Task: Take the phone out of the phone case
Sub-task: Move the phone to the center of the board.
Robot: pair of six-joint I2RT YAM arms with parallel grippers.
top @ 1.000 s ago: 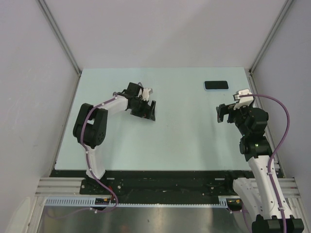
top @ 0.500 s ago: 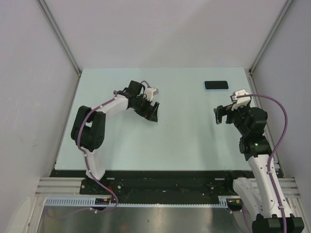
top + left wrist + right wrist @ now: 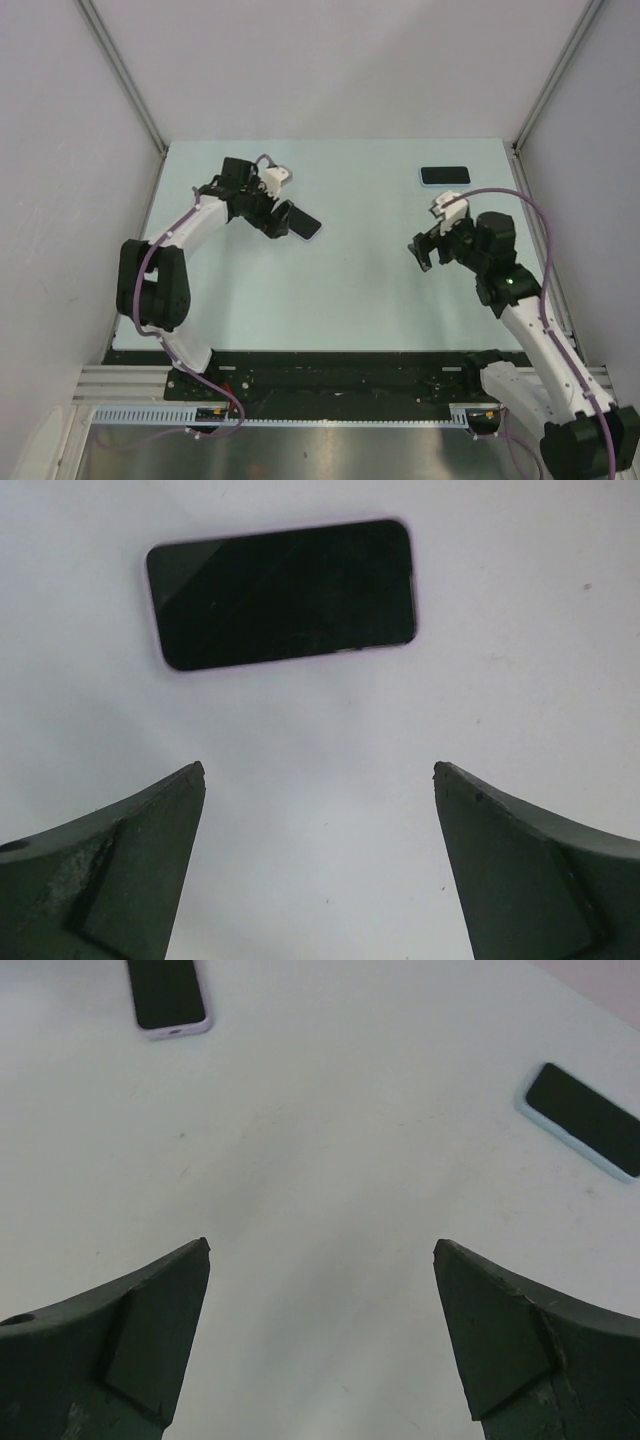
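You are watching both arms hovering over the table [image 3: 360, 290] with nothing held. The left gripper [image 3: 320, 772] is standing with its jaws spread wide and bare surface showing between them, and the right gripper [image 3: 320, 1248] is likewise spread and unloaded. The pink-cased phone [image 3: 283, 593] is lying flat, screen up, just beyond the left fingertips and apart from them. The blue-rimmed slab is lying flat near the far right corner, well apart from the pink-cased phone, and the right gripper is hanging between the two, nearer the blue-rimmed slab. Several faults are threatening from this position. A flat slab is offering the fingers almost no side wall, so a closing pinch is likely to be skidding it across the smooth table rather than lifting it. A descent set too low is risking hard fingertip contact with the glass. Peeling with one gripper alone is risking the whole assembly rising together, since nothing is pinning the case down. Confusing the two dark slabs is risking work on the wrong item. You are dealing with one container only, the pink phone case, and a dark face is filling its opening edge to edge.
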